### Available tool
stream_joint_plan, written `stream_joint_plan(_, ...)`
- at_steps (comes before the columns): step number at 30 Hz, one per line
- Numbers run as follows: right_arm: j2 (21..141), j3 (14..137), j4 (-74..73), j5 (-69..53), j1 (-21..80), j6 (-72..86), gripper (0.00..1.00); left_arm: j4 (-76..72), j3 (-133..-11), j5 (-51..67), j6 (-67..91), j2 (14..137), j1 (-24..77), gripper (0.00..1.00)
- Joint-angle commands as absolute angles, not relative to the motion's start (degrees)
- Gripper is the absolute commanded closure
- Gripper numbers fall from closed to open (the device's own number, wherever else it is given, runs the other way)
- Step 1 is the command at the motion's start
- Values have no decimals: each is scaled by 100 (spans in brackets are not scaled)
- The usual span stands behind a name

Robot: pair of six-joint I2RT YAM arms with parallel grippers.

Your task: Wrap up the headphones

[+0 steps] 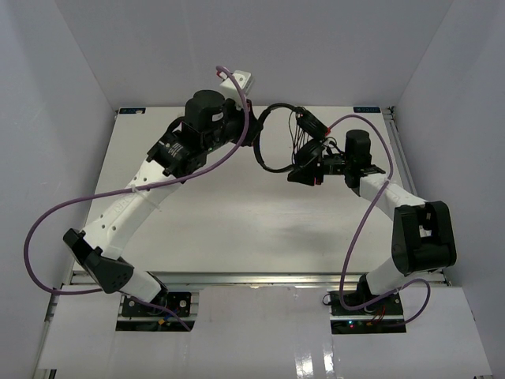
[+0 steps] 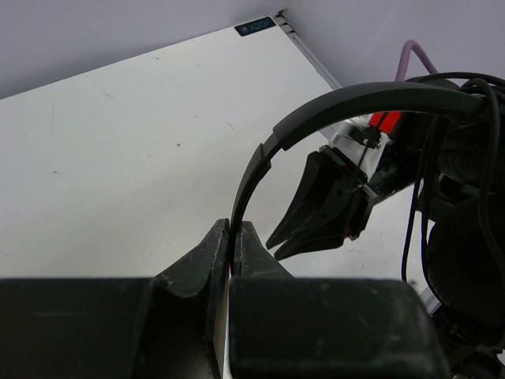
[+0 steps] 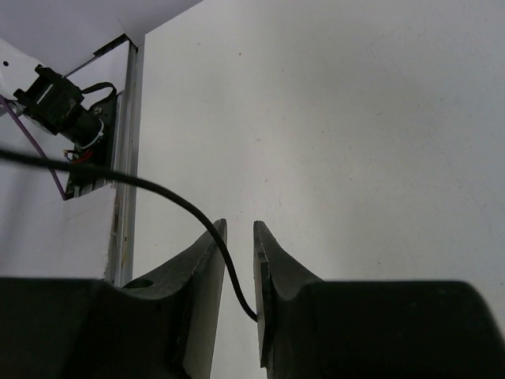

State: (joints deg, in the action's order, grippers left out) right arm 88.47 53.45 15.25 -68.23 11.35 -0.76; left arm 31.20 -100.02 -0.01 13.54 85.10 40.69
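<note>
Because the left gripper (image 2: 234, 251) is clenched on the headband (image 2: 355, 103), the headphones (image 1: 309, 126) hang above the table (image 1: 237, 221) at far centre, steadied for winding. The right gripper (image 3: 237, 268), jaws slightly parted, straddles the cable (image 3: 158, 188). We judge it loose, not pinched, though the view is tight. Both arms reach forward, wrists facing each other.

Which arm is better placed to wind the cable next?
Right, probably. The cable runs between the parted fingers of the right tool, so it only needs to close. The left tool is shut on the headband, busy holding the headphones.
</note>
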Motion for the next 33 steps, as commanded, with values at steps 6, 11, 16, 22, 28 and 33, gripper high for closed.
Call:
stream_joint_plan(6, 8488, 5114, 2000, -6915, 1116, 113, 89, 3019, -10255, -1103, 1434, 8355, 4083, 100)
stream_joint_plan(11, 7968, 4943, 1536, -6428, 1199, -487, 92, 2832, -9915, -1566, 1613, 8343, 3985, 100)
stream_joint_plan(16, 7285, 5072, 129, -4955, 1799, -1811, 92, 2368, -9393, -1418, 2219, 8576, 3612, 100)
stream_joint_plan(22, 6910, 5336, -1241, -2794, 2848, -3054, 92, 2144, -9395, -1302, 2653, 9288, 3333, 100)
stream_joint_plan(28, 7068, 5654, -2131, -1456, 3319, -3858, 92, 2147, -9299, -1119, 2668, 9620, 3212, 100)
stream_joint_plan(33, 7168, 5901, -2450, 178, 3884, -4685, 92, 2426, -9191, -881, 2219, 10093, 3208, 100)
